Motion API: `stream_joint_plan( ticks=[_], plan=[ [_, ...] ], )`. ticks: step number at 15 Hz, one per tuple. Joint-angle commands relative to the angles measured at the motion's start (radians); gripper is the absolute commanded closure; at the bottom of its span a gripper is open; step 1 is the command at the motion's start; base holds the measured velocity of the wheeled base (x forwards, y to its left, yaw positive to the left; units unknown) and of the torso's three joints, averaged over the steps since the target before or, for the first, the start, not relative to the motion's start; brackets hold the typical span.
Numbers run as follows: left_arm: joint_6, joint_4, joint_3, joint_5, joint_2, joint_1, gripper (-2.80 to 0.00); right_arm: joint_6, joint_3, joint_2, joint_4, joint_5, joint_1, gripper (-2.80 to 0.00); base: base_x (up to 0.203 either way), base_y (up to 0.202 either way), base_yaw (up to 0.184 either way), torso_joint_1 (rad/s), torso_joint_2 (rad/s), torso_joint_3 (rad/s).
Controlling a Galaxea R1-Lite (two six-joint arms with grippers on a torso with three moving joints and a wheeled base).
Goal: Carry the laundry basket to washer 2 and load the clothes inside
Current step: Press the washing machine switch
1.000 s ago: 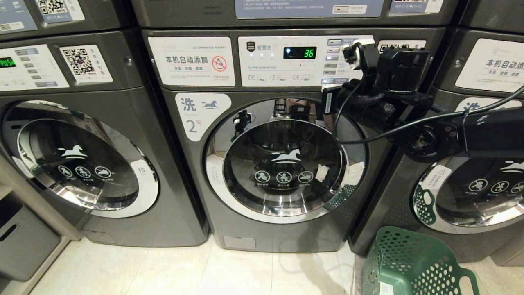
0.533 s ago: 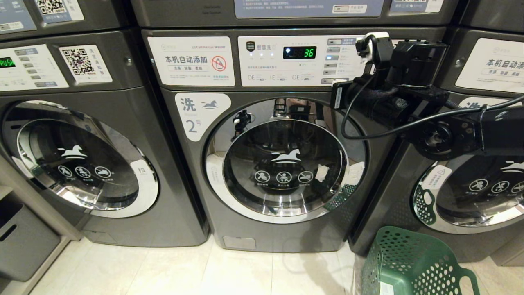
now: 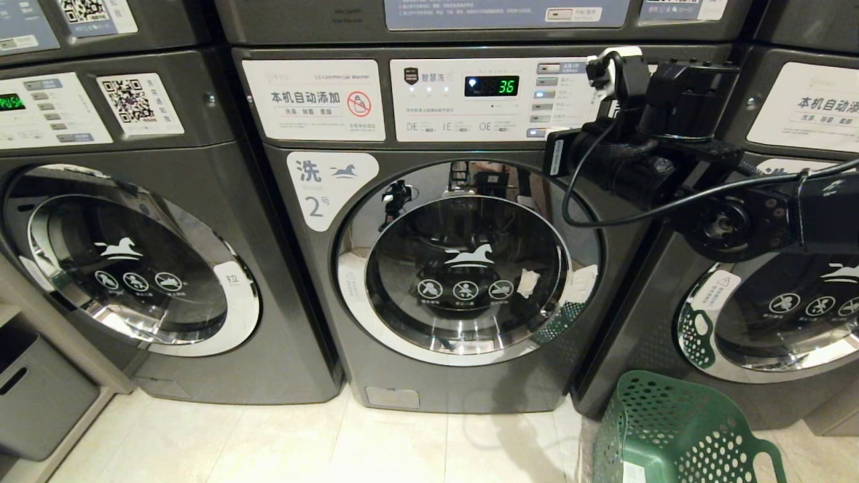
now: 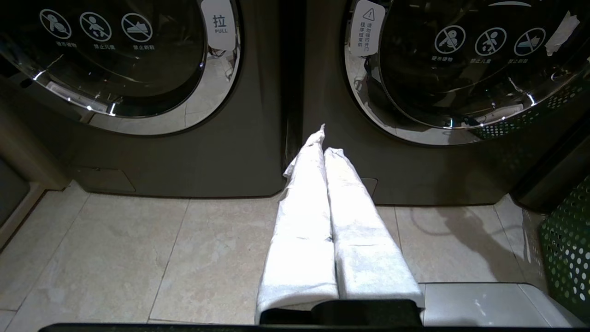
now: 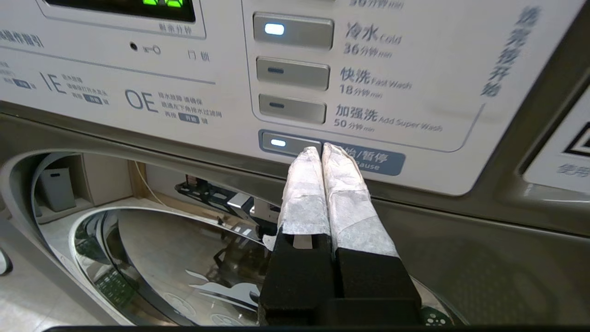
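Note:
Washer 2 (image 3: 327, 191) stands in the middle with its round door (image 3: 463, 268) closed and its display at 36. My right arm (image 3: 671, 168) reaches across the right end of its control panel. In the right wrist view the right gripper (image 5: 321, 148) is shut and empty, its white-wrapped tips at the right end of the lit start/pause button (image 5: 286, 143). The green laundry basket (image 3: 671, 429) sits on the floor at the lower right. The clothes are out of view. My left gripper (image 4: 326, 140) is shut and empty, low over the floor between two washers.
Washers of the same kind stand to the left (image 3: 134, 261) and right (image 3: 772, 315), both doors closed. A grey bin (image 3: 33, 396) sits at the far left. Pale floor tiles (image 3: 302, 443) lie before the machines. The basket's side (image 4: 567, 249) shows beside the left arm.
The right arm has shifted to the right and slightly up along washer 2's panel. The left gripper, the basket and the door have stayed put.

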Motion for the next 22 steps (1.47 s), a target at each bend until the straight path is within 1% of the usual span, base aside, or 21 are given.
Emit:
stream_joint_plan(
  ticks=[1, 4, 7, 14, 18, 22],
  plan=[
    [0.000, 0.000, 0.002, 0.000, -0.002, 0.000, 0.00, -0.001, -0.009, 0.019, -0.004, 0.000, 0.004, 0.00, 0.000, 0.000, 0.000, 0.000, 0.00, 0.000],
    [0.000, 0.000, 0.002, 0.000, -0.002, 0.000, 0.00, -0.003, -0.023, 0.029, -0.006, -0.004, 0.010, 0.00, 0.000, 0.000, 0.000, 0.000, 0.00, 0.000],
    [0.000, 0.000, 0.002, 0.000, -0.002, 0.000, 0.00, -0.002, -0.083, 0.052, -0.001, -0.021, 0.010, 0.00, 0.000, 0.000, 0.000, 0.000, 0.00, 0.000],
    [0.000, 0.000, 0.002, 0.000, -0.002, 0.000, 0.00, -0.008, -0.076, 0.078, -0.004, -0.028, 0.010, 0.00, 0.000, 0.000, 0.000, 0.000, 0.00, 0.000],
    [0.000, 0.000, 0.002, 0.000, -0.002, 0.000, 0.00, -0.011, -0.127, 0.110, 0.003, -0.031, 0.010, 0.00, 0.000, 0.000, 0.000, 0.000, 0.00, 0.000],
    [0.000, 0.000, 0.002, 0.000, -0.002, 0.000, 0.00, 0.000, -0.120, 0.102, -0.004, -0.049, 0.011, 0.00, 0.000, 0.000, 0.000, 0.000, 0.00, 0.000]
  ],
)
